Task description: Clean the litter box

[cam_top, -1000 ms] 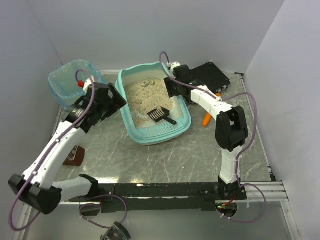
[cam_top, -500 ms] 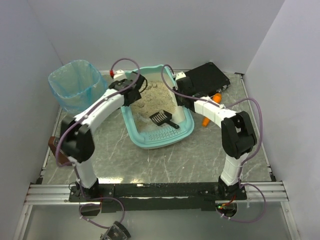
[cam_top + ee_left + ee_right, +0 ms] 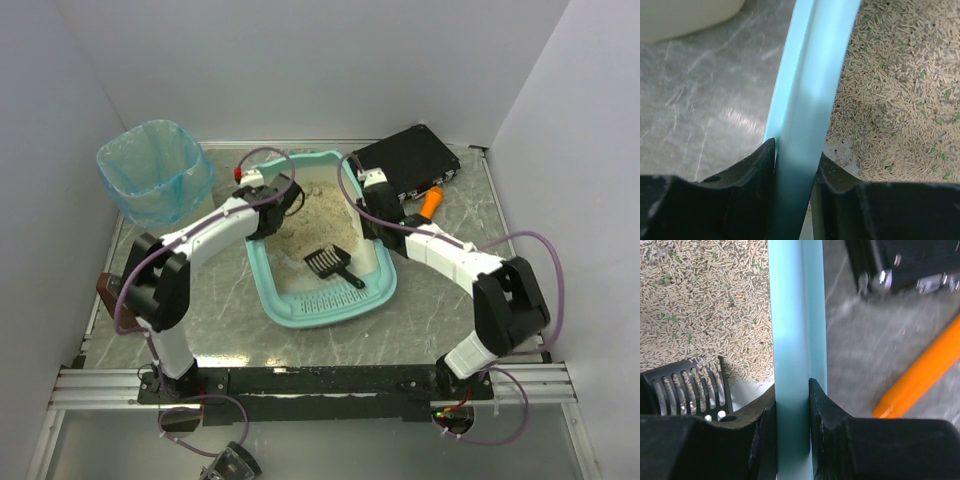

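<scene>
The litter box [image 3: 325, 310] is a teal tray holding beige litter [image 3: 320, 225], in the middle of the table. A black slotted scoop [image 3: 330, 265] lies on the litter. My left gripper [image 3: 272, 205] is shut on the box's left rim; the left wrist view shows the teal rim [image 3: 810, 75] pinched by my left gripper [image 3: 794, 165], with litter [image 3: 890, 90] to its right. My right gripper [image 3: 372, 207] is shut on the right rim. In the right wrist view the rim [image 3: 795, 315] runs through my right gripper [image 3: 792, 405], with the scoop [image 3: 685, 385] just inside.
A blue-bagged bin [image 3: 155, 170] stands at the back left, its white wall [image 3: 685, 15] close to the left gripper. A black case [image 3: 405, 160] and an orange object [image 3: 430, 203] lie just right of the box. A brown item [image 3: 108, 292] sits at the left edge.
The left arm came down onto the box's left rim and closed on it. The right gripper closed on the right rim. The box has slid nearer and to the right.
</scene>
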### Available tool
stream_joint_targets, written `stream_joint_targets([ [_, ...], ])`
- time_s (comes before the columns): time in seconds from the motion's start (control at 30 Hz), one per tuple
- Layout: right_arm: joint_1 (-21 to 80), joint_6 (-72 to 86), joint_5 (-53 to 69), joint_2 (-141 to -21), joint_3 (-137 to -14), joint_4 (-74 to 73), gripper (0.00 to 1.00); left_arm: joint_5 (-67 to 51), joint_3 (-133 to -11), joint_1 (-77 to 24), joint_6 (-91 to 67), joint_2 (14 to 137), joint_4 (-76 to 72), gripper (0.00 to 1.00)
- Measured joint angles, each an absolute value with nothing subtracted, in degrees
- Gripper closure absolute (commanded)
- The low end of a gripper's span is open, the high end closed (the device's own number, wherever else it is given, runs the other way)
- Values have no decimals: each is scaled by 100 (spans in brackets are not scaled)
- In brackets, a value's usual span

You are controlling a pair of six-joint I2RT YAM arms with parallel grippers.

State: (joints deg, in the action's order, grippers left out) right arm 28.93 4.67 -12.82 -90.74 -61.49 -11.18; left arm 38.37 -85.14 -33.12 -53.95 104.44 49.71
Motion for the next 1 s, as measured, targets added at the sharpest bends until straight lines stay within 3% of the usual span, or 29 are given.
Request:
stream_joint_targets([
  [0.13, 3044, 703, -1369, -8414, -5614, -1452, 74, 3894, -7717, -3817, -5714, 9817, 5002, 64],
  [0.17, 3085, 766, -1409, -8265, -5494, -1533, 69, 3909, -7585, -3935, -5837, 9706, 5043, 54],
  [0.2, 3122, 812, -1426, -8117, -5378, -1612, 40, 3940, -7459, -4040, -5972, 9605, 5063, 49],
  [0.23, 3148, 858, -1439, -7977, -5269, -1669, 33, 3935, -7380, -4112, -6077, 9537, 5094, 42],
  [0.27, 3175, 998, -1382, -7852, -5175, -1754, 31, 3920, -7303, -4200, -6230, 9480, 5107, 29],
  [0.3, 3192, 1090, -1367, -7804, -5137, -1839, 28, 3913, -7290, -4241, -6276, 9459, 5118, 25],
  [0.37, 3223, 1184, -1372, -7771, -5179, -2023, 24, 3881, -7321, -4329, -6407, 9448, 5124, 2],
  [0.5, 3232, 1284, -1459, -7734, -5347, -2742, 13, 3865, -7568, -4342, -6541, 9448, 5457, 3],
  [0.63, 3312, 1291, -1398, -7244, -5607, -3159, 11, 3800, -7730, -4333, -6407, 9161, 5419, 3],
  [0.83, 4001, 1111, -657, -5811, -5658, -3070, 12, 3389, -7032, -4333, -5741, 7203, 4464, 3],
  [1.0, 4674, 1105, -99, -6071, -5655, -3050, 14, 3063, -5863, -4333, -5454, 5548, 3767, 3],
])
